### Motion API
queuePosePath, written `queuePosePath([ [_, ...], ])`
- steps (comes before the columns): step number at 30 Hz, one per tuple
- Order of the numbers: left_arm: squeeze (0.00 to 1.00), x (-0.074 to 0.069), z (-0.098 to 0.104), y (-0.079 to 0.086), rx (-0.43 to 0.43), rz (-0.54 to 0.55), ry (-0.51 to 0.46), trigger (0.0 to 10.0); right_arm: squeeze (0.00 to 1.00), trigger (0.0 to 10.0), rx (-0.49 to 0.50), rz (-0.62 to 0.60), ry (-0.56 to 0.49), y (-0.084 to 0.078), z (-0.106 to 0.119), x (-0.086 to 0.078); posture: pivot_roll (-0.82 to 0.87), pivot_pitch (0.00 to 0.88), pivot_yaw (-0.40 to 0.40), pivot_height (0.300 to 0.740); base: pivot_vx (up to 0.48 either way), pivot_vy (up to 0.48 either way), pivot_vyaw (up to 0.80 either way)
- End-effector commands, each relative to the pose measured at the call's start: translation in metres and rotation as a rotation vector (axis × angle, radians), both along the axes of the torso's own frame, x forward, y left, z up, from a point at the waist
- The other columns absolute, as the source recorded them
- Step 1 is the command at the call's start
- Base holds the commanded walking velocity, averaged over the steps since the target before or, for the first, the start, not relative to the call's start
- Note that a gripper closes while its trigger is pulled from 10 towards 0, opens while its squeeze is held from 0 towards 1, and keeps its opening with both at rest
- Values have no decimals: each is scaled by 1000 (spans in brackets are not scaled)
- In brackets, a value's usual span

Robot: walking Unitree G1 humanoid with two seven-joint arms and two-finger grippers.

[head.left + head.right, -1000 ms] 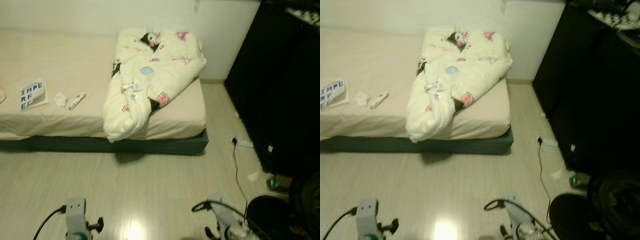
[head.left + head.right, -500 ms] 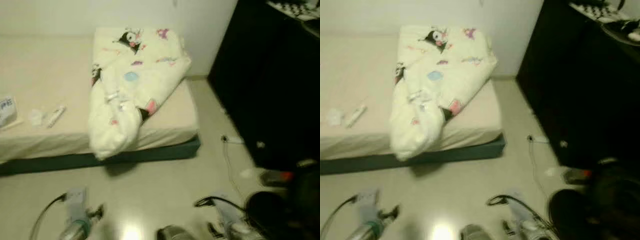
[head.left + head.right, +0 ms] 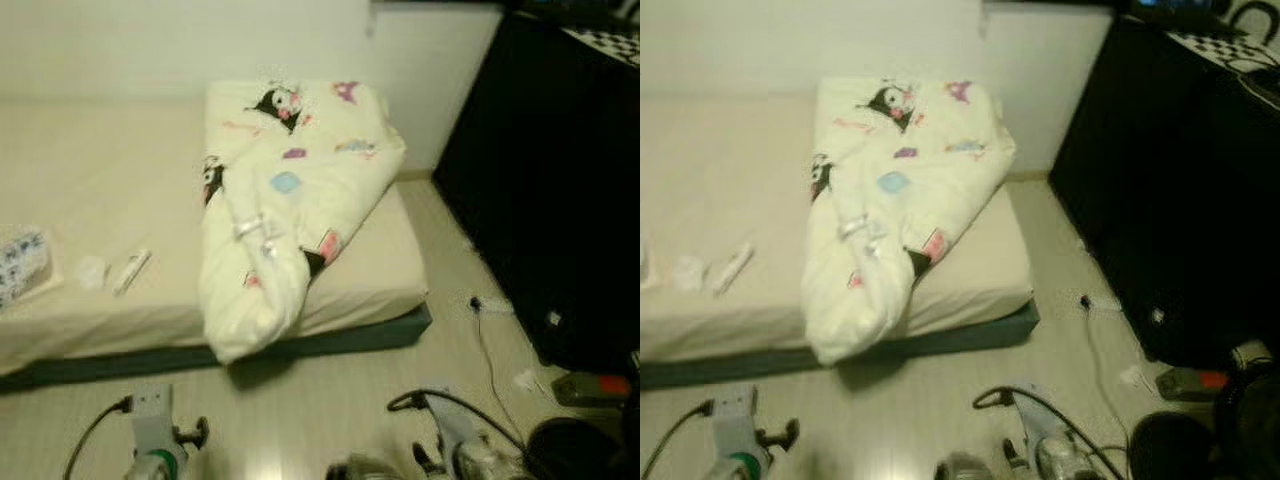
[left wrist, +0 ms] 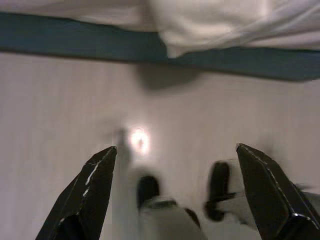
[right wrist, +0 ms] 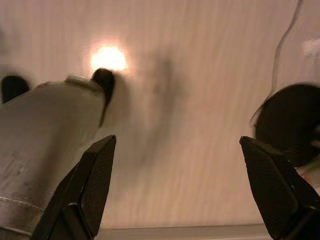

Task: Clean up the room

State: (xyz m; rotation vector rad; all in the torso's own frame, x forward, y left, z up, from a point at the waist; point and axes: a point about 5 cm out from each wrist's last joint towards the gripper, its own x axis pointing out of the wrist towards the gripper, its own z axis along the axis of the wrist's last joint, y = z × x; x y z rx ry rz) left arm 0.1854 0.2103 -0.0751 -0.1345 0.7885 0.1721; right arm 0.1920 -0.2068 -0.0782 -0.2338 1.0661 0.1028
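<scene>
On the bed (image 3: 100, 150), against the wall, a bunched quilt (image 3: 290, 200) is draped over the foot end, its lowest fold hanging over the mattress edge toward the floor (image 3: 300, 410). Near the front edge, well apart from the quilt, a small tube (image 3: 131, 271), a crumpled tissue (image 3: 91, 271) and a book (image 3: 22, 266) are seen; these are judged the likely things to be tidied. A dark cabinet (image 3: 540, 180) stands to the right, with a cable (image 3: 490, 350) trailing before it. The left pincer (image 4: 170, 195) and right pincer (image 5: 177, 190) are held low over bare floor, both spread wide and empty, presumably carried idle during the approach.
</scene>
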Motion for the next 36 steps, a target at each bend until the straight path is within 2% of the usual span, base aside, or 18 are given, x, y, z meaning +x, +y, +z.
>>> queuePosePath([
  [1,0,-12,-4,9,17,29,42,10000,0,10000,17,-7,-6,4,0,0,-56,0,-9,740,326,0,0],
  [8,0,-12,-5,8,32,20,60,10000,0,10000,20,-10,-8,2,0,0,-57,0,-8,740,34,0,0],
  [15,0,-13,-5,9,31,36,58,10000,0,10000,24,-11,-7,0,0,-1,-57,0,-8,740,322,0,0],
  [20,0,-13,-5,12,12,90,48,10000,0,10000,29,-10,-9,0,-1,-2,-57,0,-8,740,0,0,0],
  [22,0,-13,-5,12,-15,102,54,10000,0,10000,34,0,-15,1,0,0,-58,0,-7,740,0,0,0],
  [29,0,-14,-6,12,-5,101,71,10000,0,10000,54,27,-37,12,2,6,-60,0,-5,740,174,-352,0],
  [36,0,-12,-5,13,-14,134,54,10000,0,10000,60,71,-42,18,3,9,-60,0,-5,740,79,-93,800],
])
